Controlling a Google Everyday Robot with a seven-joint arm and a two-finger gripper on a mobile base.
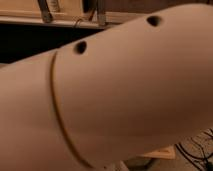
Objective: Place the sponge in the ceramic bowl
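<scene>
- Camera view: the frame is filled almost wholly by a beige arm link [125, 100], rounded, marked by two small dark holes [80, 47] and one curved seam [56, 110].
- Gripper: not shown in this view; it is hidden or out of frame, so its state cannot be told.
- Sponge and ceramic bowl: neither is seen, so their places cannot be given.
- Handling (judged from the task wording only): the sponge is expected to be light, soft and compressible, best taken across its short sides; the bowl is presumed hard and chip-prone.
- Surface: only a small corner of the table is visible.
- Room: a wooden ledge [30, 20] with metal uprights [101, 12] is seen above; cables [197, 147] are noted at lower right.
</scene>
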